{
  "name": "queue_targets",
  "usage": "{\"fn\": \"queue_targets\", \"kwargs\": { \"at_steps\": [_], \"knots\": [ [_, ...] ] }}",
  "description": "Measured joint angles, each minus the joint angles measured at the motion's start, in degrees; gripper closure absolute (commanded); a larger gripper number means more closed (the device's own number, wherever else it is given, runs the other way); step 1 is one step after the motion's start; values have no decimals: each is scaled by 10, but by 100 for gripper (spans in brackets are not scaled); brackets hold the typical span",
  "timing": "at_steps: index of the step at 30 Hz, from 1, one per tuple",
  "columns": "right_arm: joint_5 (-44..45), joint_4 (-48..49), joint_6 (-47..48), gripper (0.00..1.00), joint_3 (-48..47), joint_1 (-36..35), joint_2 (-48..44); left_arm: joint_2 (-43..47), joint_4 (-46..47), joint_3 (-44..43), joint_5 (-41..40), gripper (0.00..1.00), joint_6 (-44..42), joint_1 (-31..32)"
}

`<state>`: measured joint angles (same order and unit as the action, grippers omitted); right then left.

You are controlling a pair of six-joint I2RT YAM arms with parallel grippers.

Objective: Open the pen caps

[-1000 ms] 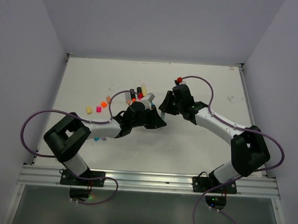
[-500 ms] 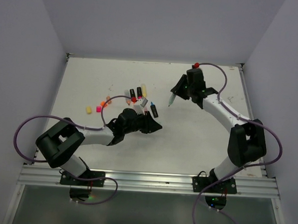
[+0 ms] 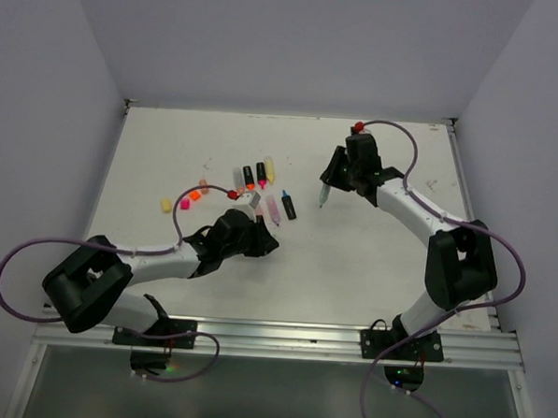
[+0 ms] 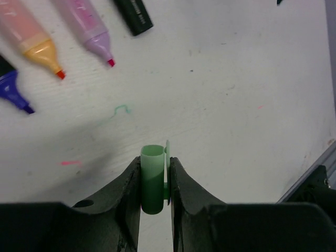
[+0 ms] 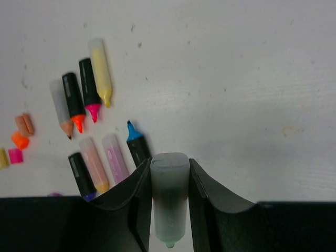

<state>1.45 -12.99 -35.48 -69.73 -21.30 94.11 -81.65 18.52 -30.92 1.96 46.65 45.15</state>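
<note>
My left gripper [image 4: 155, 164] is shut on a small green pen cap [image 4: 153, 176], held just above the table; in the top view it [image 3: 262, 243] is near the table's middle. My right gripper [image 5: 169, 164] is shut on the uncapped pale green highlighter body [image 5: 169, 205]; in the top view it [image 3: 329, 182] is back right of centre, with the pen [image 3: 324, 196] pointing down. Loose caps lie at the left: yellow [image 3: 166, 204], pink [image 3: 184, 204], orange [image 3: 195, 194] and peach [image 3: 203, 184].
Several uncapped highlighters lie between the arms: a back row [image 3: 254, 176] with the yellow one [image 5: 100, 65], and a nearer group with the purple one [image 3: 272, 209] and the blue-tipped black one [image 3: 288, 205]. Pen marks stain the white table [image 4: 236, 79]. Walls enclose three sides.
The grippers met at the centre, then separated. My right gripper carried the green pen body to the back right; my left gripper drew back toward the near left with the green cap.
</note>
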Motion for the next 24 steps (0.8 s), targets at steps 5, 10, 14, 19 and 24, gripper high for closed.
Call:
{"fn": "queue_targets", "kwargs": {
  "at_steps": [5,10,14,19,24],
  "knots": [
    [-7,-43,48,100,37,-62,0,108,-76,65,-81,100,12,0],
    [-8,-63,82,100,37,-116,4,142,-163,75,-147,100,47,0],
    [2,-73,94,100,37,-156,32,145,-187,102,-174,100,79,0],
    [32,-82,94,100,42,-213,76,157,-162,126,-184,96,108,0],
    [52,-78,86,88,73,-239,80,158,-150,131,-184,77,110,0]
  ]
}}
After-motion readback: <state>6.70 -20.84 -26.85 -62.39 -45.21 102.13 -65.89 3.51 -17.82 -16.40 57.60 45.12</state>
